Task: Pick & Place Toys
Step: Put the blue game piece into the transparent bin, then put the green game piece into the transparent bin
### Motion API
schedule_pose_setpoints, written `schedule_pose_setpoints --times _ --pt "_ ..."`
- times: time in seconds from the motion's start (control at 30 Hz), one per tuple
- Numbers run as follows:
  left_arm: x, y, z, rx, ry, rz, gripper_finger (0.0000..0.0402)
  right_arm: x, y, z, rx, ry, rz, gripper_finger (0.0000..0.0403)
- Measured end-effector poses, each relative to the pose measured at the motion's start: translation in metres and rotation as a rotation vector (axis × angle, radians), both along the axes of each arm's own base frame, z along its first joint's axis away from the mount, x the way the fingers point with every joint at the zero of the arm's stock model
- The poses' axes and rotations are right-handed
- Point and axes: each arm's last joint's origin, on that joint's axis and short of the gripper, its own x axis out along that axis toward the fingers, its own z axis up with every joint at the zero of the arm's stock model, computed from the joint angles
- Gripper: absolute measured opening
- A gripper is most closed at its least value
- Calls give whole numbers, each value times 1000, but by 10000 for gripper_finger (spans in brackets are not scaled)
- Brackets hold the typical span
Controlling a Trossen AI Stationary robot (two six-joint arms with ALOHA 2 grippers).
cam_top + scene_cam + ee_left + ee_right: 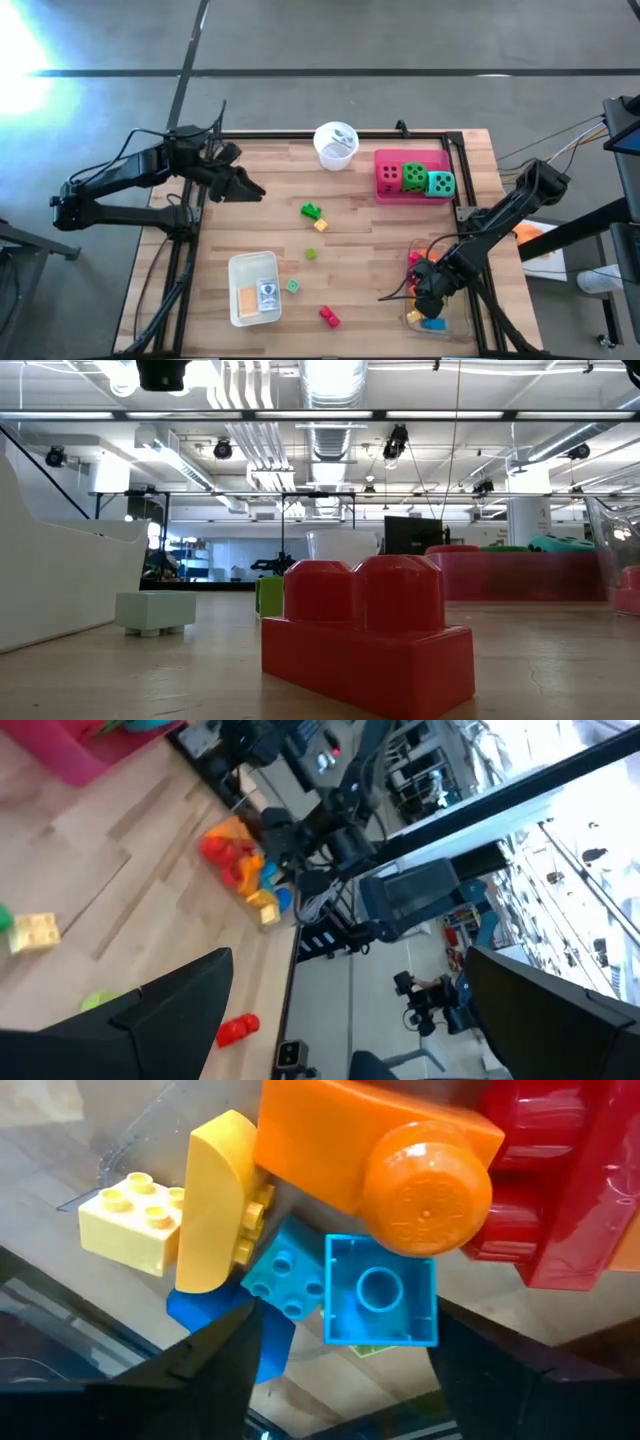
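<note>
My right gripper points down into the clear tray at the near right, open. Below it lies a pile of toys: an upturned light-blue brick between the fingers, an orange piece, red, yellow and blue bricks. My left gripper hangs open above the far left of the table. Loose bricks lie mid-table: green, yellow, pale green, green, red. Three dice sit in the pink tray.
A white cup stands at the far edge. A white tray with cards lies near left of centre. Bare wood lies between the loose bricks and the pink tray. A black frame runs along the table's far and side edges.
</note>
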Motion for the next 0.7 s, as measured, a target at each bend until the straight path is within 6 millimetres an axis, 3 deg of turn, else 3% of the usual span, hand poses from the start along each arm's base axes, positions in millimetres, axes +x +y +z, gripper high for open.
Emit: schedule_pose_setpoints --times 0.37,0.47,0.57,0.67,0.7 --pt "7 1 -35 -147 114 20 399 3 4 7 48 12 3 342" --pt "8 1 -35 -159 85 -7 399 5 6 14 49 -5 22 358" --pt "9 1 -32 -151 54 -14 399 -2 1 13 -15 118 -34 362" --pt "10 2 -27 -157 19 -11 399 10 10 24 92 -63 4 363" --pt "10 2 -26 -160 7 -11 399 8 9 27 82 -53 0 363"
